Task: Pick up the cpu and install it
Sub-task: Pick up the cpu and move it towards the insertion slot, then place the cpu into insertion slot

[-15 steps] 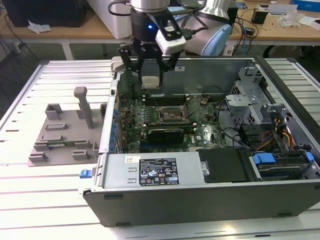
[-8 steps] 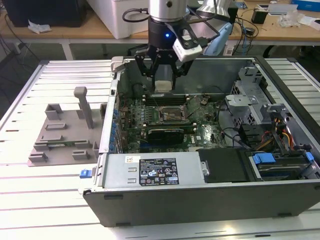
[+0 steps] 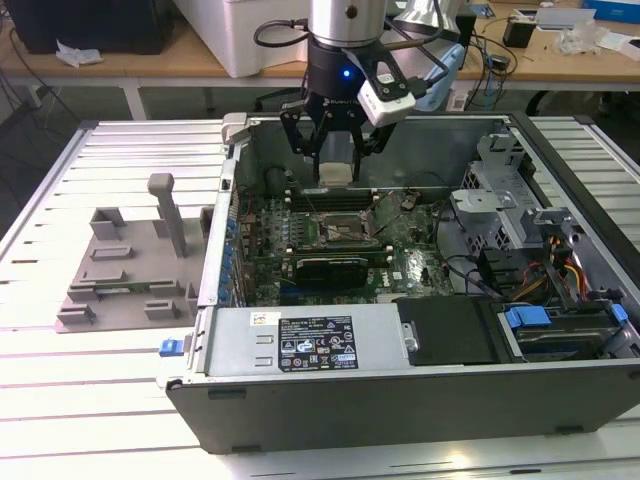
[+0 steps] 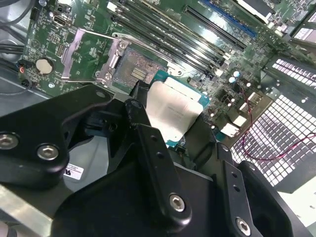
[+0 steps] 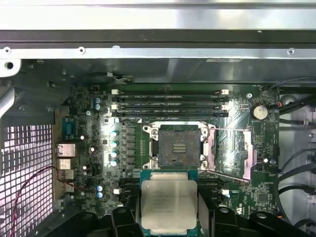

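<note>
A pale slatted metal table (image 3: 90, 400) is stretching across the scene, catching bright light along its near edge. Beyond it, a wooden-topped bench (image 3: 120, 65) is running along the far side, carrying a white box (image 3: 250, 35) and a black case (image 3: 90, 25) at the exterior view's left. Dark floor (image 3: 12, 190) is showing past the table's edge on that side.

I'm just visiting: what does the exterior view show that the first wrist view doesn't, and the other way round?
Exterior view's extras: the robot arm, the grey plastic tray with upright posts, and the slatted table it sits on. First wrist view's extras: a round coin battery and a perforated case wall. Shared: the green motherboard, its open socket, and the cpu held in the gripper over the board.
</note>
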Robot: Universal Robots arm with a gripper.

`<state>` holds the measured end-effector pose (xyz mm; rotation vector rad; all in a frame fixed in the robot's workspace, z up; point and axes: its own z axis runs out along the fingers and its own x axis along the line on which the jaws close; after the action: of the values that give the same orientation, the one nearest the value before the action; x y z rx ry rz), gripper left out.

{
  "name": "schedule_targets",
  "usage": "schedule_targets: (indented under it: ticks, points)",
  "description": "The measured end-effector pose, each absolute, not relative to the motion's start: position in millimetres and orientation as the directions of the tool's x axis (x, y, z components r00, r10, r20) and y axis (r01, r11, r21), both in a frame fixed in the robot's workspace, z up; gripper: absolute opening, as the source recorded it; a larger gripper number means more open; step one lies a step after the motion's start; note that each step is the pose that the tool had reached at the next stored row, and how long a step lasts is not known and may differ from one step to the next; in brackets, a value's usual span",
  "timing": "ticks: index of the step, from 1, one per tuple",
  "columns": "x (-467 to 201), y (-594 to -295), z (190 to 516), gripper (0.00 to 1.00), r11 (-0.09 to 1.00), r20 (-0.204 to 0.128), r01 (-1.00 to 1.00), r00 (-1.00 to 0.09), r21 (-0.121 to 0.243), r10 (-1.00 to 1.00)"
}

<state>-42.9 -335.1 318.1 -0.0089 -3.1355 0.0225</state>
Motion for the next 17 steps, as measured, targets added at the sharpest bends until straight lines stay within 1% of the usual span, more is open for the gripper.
schedule_targets:
  ticks: [11,17]
  points:
    - [-42.7,-335.1,318.1,0.55,1.000,0.006,0.008,-1.000,-0.014,0.008]
    - [-42.7,-335.1,318.1,0.55,0.994,0.006,0.106,-0.994,-0.015,0.106]
